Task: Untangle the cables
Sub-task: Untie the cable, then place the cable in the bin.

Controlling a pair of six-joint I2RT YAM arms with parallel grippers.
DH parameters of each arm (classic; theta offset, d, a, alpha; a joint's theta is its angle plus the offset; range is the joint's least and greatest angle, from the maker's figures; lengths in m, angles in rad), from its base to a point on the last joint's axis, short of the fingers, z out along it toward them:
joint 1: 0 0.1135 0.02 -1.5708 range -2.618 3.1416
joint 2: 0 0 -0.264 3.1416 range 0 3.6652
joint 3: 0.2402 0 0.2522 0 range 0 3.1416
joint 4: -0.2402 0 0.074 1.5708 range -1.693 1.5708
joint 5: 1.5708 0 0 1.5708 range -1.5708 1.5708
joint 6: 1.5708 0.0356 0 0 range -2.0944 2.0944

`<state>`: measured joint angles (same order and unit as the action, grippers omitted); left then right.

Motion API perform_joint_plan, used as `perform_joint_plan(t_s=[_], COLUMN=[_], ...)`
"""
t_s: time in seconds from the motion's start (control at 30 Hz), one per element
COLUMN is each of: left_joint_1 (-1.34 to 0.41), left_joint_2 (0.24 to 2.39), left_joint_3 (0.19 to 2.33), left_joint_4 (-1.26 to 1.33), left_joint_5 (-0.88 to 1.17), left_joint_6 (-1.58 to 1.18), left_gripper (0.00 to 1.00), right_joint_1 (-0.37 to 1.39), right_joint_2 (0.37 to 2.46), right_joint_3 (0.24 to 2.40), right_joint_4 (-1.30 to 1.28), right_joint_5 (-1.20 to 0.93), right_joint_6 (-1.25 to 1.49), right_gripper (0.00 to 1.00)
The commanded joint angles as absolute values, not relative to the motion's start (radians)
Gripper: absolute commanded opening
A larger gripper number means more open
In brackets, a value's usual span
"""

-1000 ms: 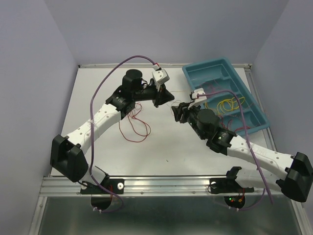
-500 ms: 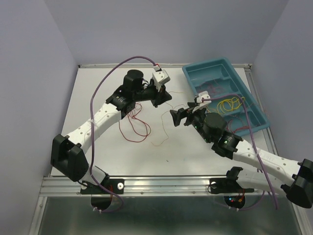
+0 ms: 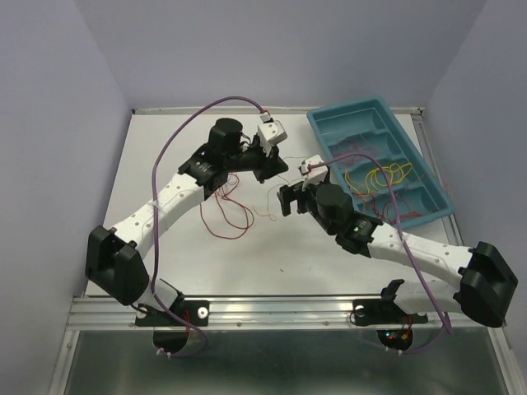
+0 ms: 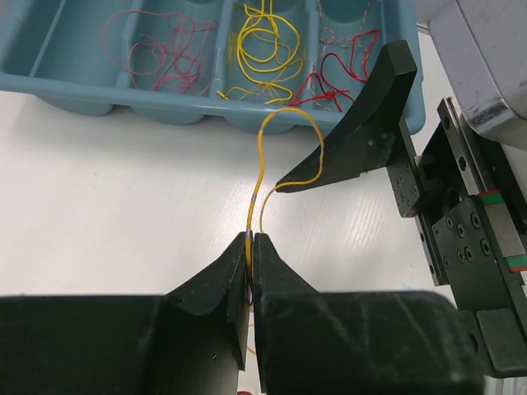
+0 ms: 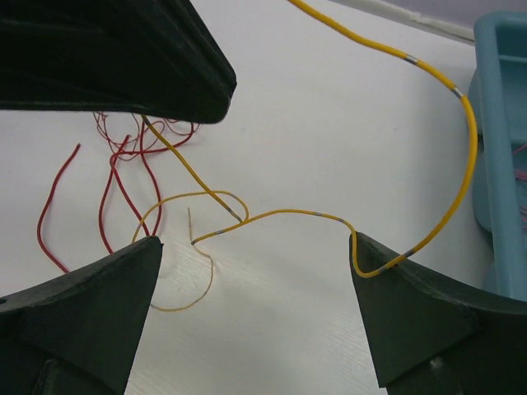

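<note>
Cables [image 3: 229, 212]: several sorted in compartment tray [image 3: 346, 106], 2 o'clock. Red loops remain on worktop [image 3: 165, 148], 9 o'clock. My left claw [image 4: 251, 247] clamps the yellow cable [image 4: 262, 177]; right claw [image 5: 255, 240] spread apart. Roughly halfway, I judge.

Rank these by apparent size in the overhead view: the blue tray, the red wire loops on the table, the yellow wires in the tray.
Largest: blue tray.
Next: red wire loops.
Smallest, narrowly: yellow wires.
</note>
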<state>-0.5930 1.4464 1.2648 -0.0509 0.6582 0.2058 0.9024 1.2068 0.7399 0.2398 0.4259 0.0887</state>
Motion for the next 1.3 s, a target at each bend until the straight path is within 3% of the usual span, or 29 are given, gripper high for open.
perform_joint_plan(t_s=[0.0,0.27,0.37,0.4,0.47,0.5,0.53,0.67,0.77,0.8,0.87,0.9,0.93,1.27], left_joint_1=[-0.6,-0.598,-0.6,-0.6,-0.598,-0.6,-0.6,-0.6,-0.592,-0.589,-0.571,-0.562,-0.554,-0.5], left_joint_2=[1.407,1.394,1.391,1.391,1.388,1.385,1.385,1.391,1.391,1.388,1.379,1.374,1.37,1.351], left_joint_3=[1.313,1.299,1.292,1.292,1.29,1.289,1.289,1.289,1.273,1.267,1.243,1.233,1.229,1.19], left_joint_4=[-0.052,-0.035,-0.018,-0.018,-0.018,-0.018,-0.015,-0.012,0.001,0.046,0.095,0.11,0.123,0.166], left_joint_5=[0.704,0.733,0.752,0.755,0.758,0.756,0.752,0.726,0.672,0.637,0.618,0.606,0.607,0.655], left_joint_6=[0.213,0.176,0.157,0.153,0.153,0.153,0.153,0.158,0.163,0.153,0.134,0.126,0.118,0.08], left_gripper=[0.15,0.15,0.15,0.15,0.15,0.15,0.15,0.17,0.36,0.49,0.57,0.71,0.76,0.78], right_joint_1=[0.9,0.9,0.899,0.899,0.9,0.9,0.9,0.9,0.9,0.899,0.878,0.868,0.859,0.562], right_joint_2=[1.212,1.272,1.311,1.324,1.333,1.335,1.333,1.304,1.253,1.226,1.194,1.184,1.178,1.114], right_joint_3=[0.813,0.818,0.831,0.834,0.834,0.824,0.818,0.776,0.749,0.749,0.776,0.785,0.793,0.94], right_joint_4=[0.368,0.452,0.48,0.489,0.503,0.523,0.537,0.565,0.554,0.511,0.403,0.376,0.353,0.135], right_joint_5=[0.416,0.451,0.485,0.498,0.518,0.525,0.529,0.515,0.554,0.595,0.613,0.624,0.655,0.64], right_joint_6=[0.041,0.034,0.035,0.037,0.035,0.037,0.041,0.052,0.083,0.113,0.144,0.153,0.163,0.293], right_gripper=[1.0,0.98,0.74,0.59,0.42,0.12,0.01,0.0,0.0,0.01,0.0,0.01,0.0,0.01])
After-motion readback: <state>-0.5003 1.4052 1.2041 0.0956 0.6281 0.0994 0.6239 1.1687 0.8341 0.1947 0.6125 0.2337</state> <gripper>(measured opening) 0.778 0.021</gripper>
